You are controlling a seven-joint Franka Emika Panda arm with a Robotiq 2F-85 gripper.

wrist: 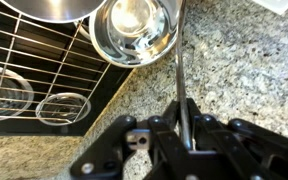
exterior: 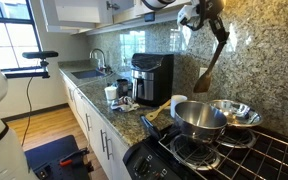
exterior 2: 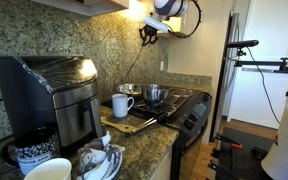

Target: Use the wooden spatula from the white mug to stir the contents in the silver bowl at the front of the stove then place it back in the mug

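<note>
My gripper point(exterior: 212, 20) is high above the stove point(exterior: 219, 152), shut on the handle of the wooden spatula point(exterior: 211, 62), which hangs blade-down in the air. In the wrist view the fingers point(wrist: 181, 108) clamp the slim handle point(wrist: 179, 55). The white mug point(exterior: 177, 104) stands on the counter beside the stove and shows in both exterior views point(exterior 2: 121, 105). The deep silver bowl point(exterior: 198, 118) sits on the front grate, below and slightly left of the spatula; it also shows in the wrist view point(wrist: 134, 30). The gripper point(exterior 2: 150, 30) shows near the top of an exterior view.
A shallower, shiny bowl point(exterior: 235, 112) sits behind the deep one. A black air fryer point(exterior: 150, 75) and a small marked cup point(exterior: 111, 93) stand on the granite counter point(wrist: 244, 70). A wooden spoon point(exterior 2: 134, 122) lies by the mug. A sink point(exterior: 88, 72) lies further along.
</note>
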